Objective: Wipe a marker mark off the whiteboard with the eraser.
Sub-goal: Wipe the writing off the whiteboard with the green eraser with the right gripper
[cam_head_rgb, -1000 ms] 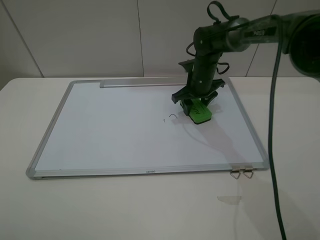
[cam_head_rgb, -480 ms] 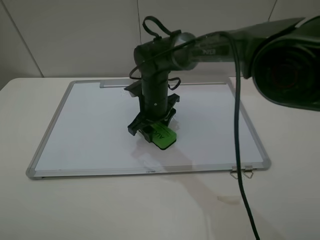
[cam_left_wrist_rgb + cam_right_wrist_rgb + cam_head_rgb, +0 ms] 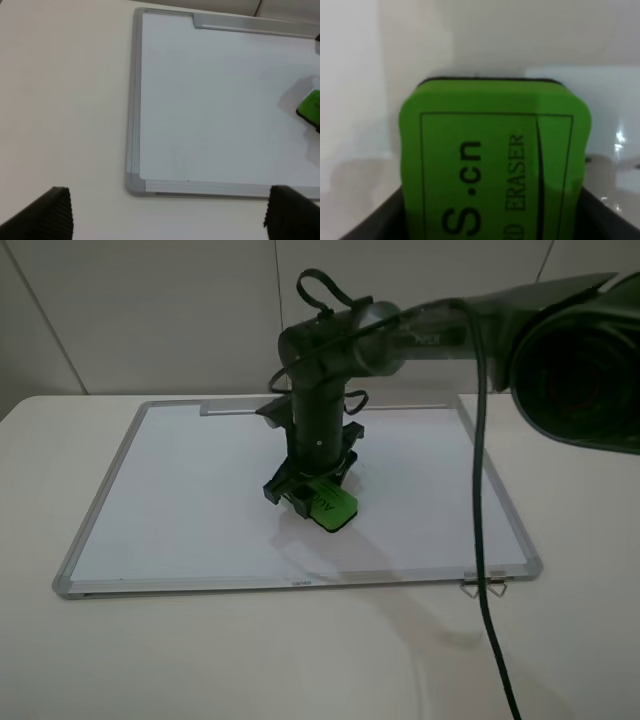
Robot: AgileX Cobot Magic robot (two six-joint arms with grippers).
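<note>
The green eraser (image 3: pixel 332 506) rests on the whiteboard (image 3: pixel 190 490) near its middle, toward the front edge. My right gripper (image 3: pixel 314 490) is shut on it, reaching in from the right with its wrist upright. In the right wrist view the eraser (image 3: pixel 495 165) fills the frame between the two dark fingers (image 3: pixel 375 220). Small dark marks show on the white surface just right of the eraser in that view. My left gripper (image 3: pixel 175 220) hangs open over the table off the whiteboard's (image 3: pixel 210 100) front left corner, and the eraser (image 3: pixel 312 106) shows at the edge of its view.
A metal tray strip (image 3: pixel 240 408) runs along the board's far edge. Two metal clips (image 3: pixel 483 586) lie at its front right corner. A black cable (image 3: pixel 482 540) hangs down from the right arm across the board's right side. Bare cream table surrounds the board.
The right gripper swept the eraser from the board's right side leftward and forward over the small dark mark, then edged back slightly. Bits of the mark still show.
</note>
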